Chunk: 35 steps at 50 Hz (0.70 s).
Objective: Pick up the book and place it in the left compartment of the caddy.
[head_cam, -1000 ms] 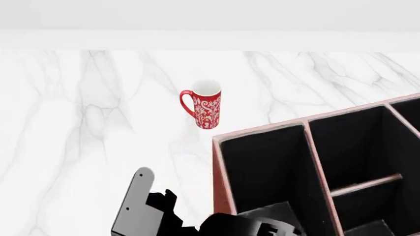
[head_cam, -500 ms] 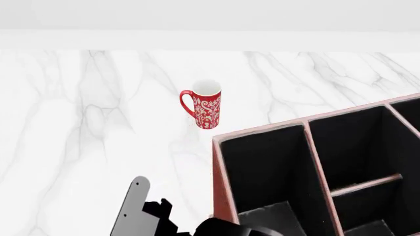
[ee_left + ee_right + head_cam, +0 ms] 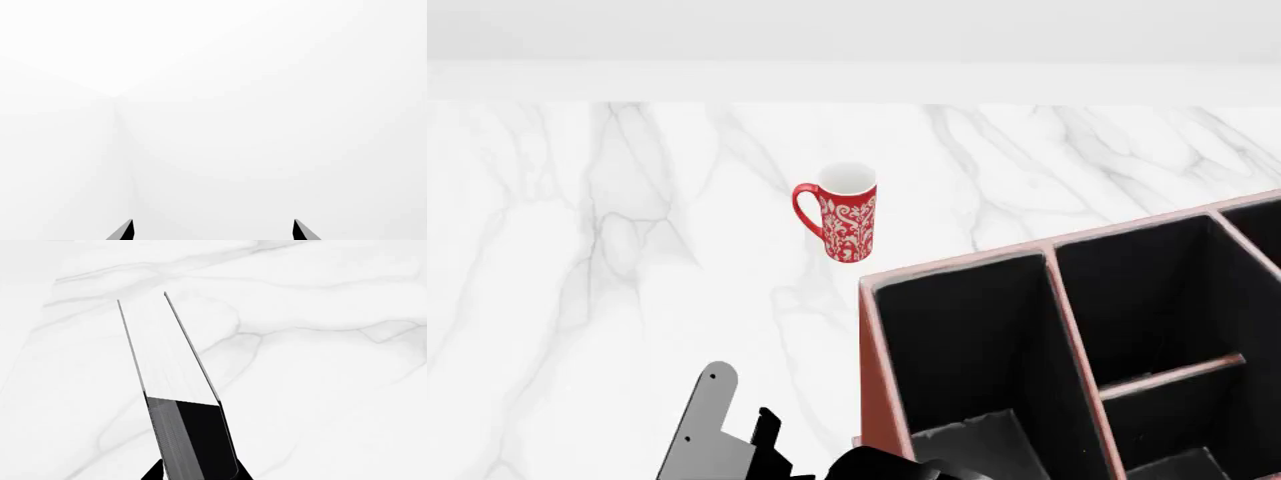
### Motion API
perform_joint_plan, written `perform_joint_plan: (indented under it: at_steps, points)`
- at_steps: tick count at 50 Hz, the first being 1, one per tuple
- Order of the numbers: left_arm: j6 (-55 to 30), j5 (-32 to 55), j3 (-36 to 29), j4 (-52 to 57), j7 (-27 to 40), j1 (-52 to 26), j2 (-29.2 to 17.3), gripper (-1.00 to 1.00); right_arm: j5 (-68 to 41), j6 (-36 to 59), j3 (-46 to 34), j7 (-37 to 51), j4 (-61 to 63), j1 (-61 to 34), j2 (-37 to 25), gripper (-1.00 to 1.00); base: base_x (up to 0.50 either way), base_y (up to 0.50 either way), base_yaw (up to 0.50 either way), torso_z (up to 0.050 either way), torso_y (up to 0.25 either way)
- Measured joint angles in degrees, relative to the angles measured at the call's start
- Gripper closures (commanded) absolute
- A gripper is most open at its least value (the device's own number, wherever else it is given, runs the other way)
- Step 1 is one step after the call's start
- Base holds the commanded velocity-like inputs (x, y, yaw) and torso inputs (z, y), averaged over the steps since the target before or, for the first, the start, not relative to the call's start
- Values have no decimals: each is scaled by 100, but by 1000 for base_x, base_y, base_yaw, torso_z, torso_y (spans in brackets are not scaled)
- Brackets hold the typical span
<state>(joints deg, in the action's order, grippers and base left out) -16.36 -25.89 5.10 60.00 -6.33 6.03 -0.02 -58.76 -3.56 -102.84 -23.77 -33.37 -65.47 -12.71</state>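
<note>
You have the book pinched in your right gripper, still standing on the desk. Your left gripper is spread wide and holds nothing. You are now gripping the book, not yet lifting it. Next, bring it over the left compartment, line it up between the walls, and lower it in.

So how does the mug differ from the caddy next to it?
The mug is small, round, red with white patterning; the caddy is far larger, boxy, reddish-brown. The mug is white inside; the caddy is black-lined and split by dividers. Both stand upright, open-topped, apart on the marble counter.
</note>
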Motion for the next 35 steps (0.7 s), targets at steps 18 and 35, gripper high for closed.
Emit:
perform_joint_plan:
  at_steps: [18,35]
  points:
    - [98,100,70,0,27,44,0,-100,-36,-60,15,364,666,-138,-399,100,0,0,0,0,0]
    - [411,356,244,0,134,244,0,-100,-74,17,181,996,1687,-537,-976,100,0,0,0,0,1]
